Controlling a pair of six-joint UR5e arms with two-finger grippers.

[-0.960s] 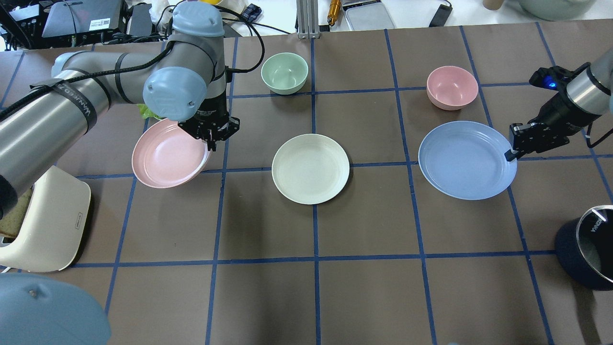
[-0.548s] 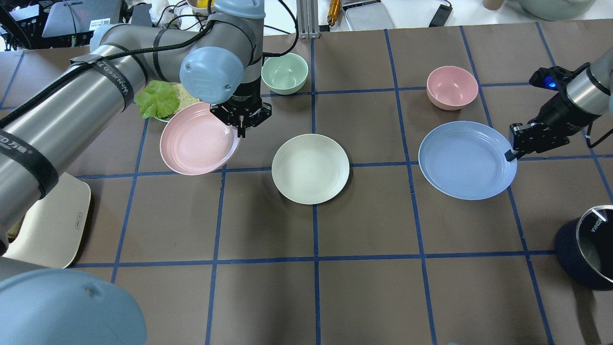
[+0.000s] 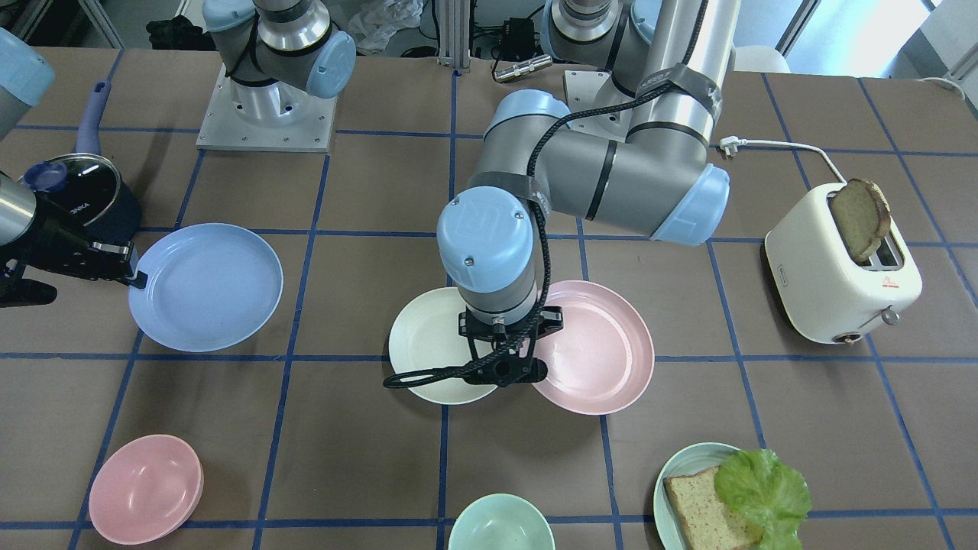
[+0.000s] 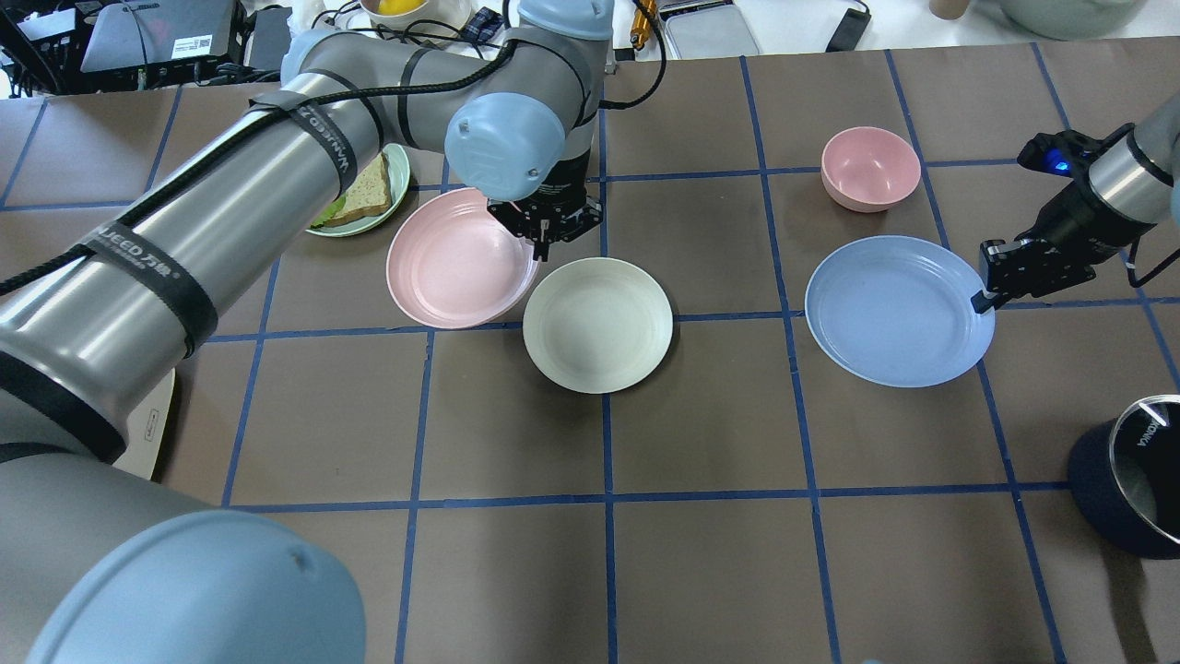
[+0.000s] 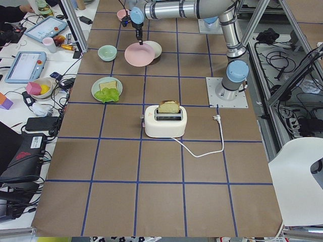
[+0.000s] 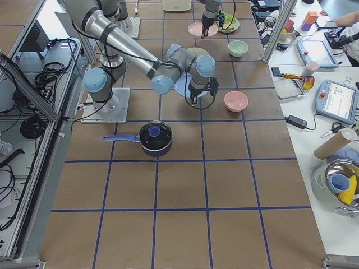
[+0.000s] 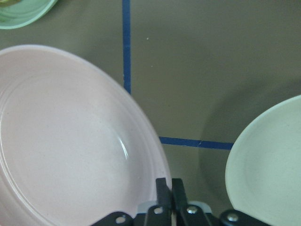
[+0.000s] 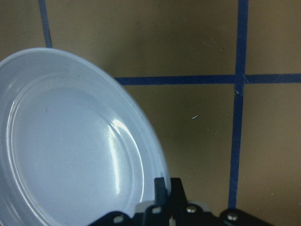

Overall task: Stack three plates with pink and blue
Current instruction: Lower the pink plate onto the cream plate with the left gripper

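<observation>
Two pairs of fingers pinch smooth raised rims: the left gripper [image 4: 545,243] clamps the round matte pink plate [image 4: 456,263], centre-left, just beside the cream plate [image 4: 597,325]. The right gripper [image 4: 985,297] clamps the blue plate [image 4: 894,309] at right. Since half a second ago, the pink plate has shifted rightward.

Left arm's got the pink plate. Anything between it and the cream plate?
Nothing visible. The pink plate, pinched at its rim by the left gripper, is beside the cream plate; only bare mat shows between them.

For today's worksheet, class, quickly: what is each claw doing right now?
Left claw: shut on the pink plate, gripping its rim.
Right claw: shut on the blue plate, gripping its rim.
</observation>
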